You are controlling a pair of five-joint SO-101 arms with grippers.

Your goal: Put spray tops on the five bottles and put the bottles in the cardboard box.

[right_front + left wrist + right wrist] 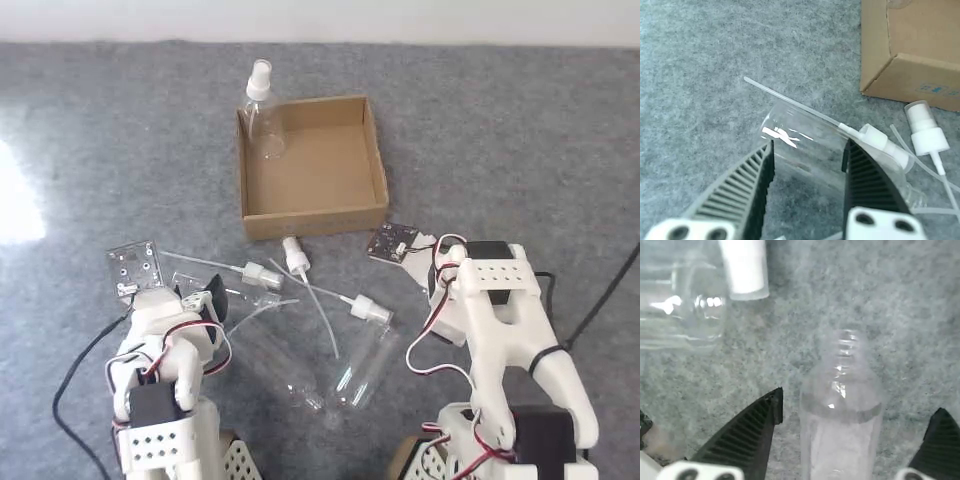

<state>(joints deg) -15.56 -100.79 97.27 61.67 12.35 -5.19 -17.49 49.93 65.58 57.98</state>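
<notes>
Cluttering the carpet (pixel 120 150) before the cardboard box (pixel 315 222) lie spray tops (pixel 296 256) and bottles (pixel 362 370).

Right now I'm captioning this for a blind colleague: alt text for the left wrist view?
The left gripper stands open astride a clear bottle lying on grey carpet. A white spray top lies across the bottle; a second spray top lies near the cardboard box.

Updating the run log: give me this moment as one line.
left gripper: open astride lying bottle | right gripper: open astride uncapped bottle | cardboard box: one capped bottle inside
</notes>
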